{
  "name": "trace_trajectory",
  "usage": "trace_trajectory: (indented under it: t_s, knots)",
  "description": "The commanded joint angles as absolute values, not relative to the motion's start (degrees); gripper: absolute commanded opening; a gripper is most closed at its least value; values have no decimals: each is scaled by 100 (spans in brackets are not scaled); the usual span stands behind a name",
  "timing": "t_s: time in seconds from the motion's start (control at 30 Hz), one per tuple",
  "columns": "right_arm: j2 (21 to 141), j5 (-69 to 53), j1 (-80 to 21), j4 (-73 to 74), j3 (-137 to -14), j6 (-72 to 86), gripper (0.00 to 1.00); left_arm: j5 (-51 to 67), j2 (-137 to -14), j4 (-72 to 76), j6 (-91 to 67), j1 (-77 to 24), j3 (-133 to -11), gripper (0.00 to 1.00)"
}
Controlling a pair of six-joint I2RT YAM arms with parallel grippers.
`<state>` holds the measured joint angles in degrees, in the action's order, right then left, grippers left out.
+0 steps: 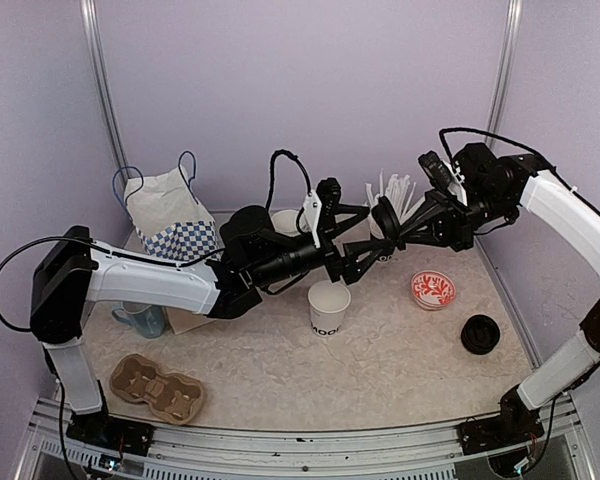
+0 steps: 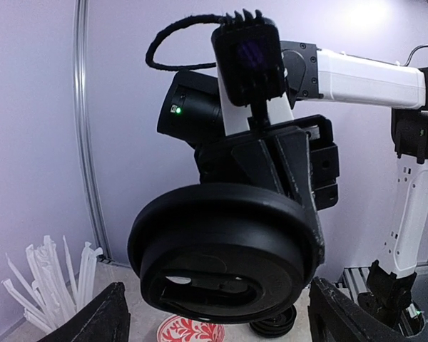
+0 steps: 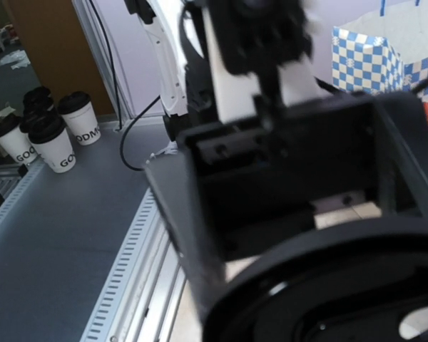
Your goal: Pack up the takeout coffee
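The tabletop (image 1: 280,370) bears a checked paper bag (image 1: 170,225) left of and behind the open white MOOD cup (image 1: 329,308), which stands upright and lidless. A cardboard carrier (image 1: 158,387) lies left of and nearer than that cup. Above the cup, the left claw (image 1: 365,240) gapes wide and empty, facing the right claw (image 1: 388,225), pinched tight on a black lid (image 2: 225,263) up and right of the cup.

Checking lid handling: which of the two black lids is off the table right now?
The held lid, clamped in the right gripper, up in the air facing the open left gripper. The loose lid lies flat on the table.
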<state>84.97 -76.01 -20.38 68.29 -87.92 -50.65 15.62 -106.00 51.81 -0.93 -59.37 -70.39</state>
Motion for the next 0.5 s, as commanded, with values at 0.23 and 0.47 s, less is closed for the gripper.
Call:
trace_trajectory:
  t_s: [0.23, 0.47]
  knots:
    - [8455, -7722, -2162, 6942, -8907, -4993, 3, 1759, -10875, 5373, -196, -5896, -7258, 77]
    - [8503, -7751, -2162, 6926, -8886, -4992, 3, 1780, -10880, 5423, -219, -5897, -7307, 80]
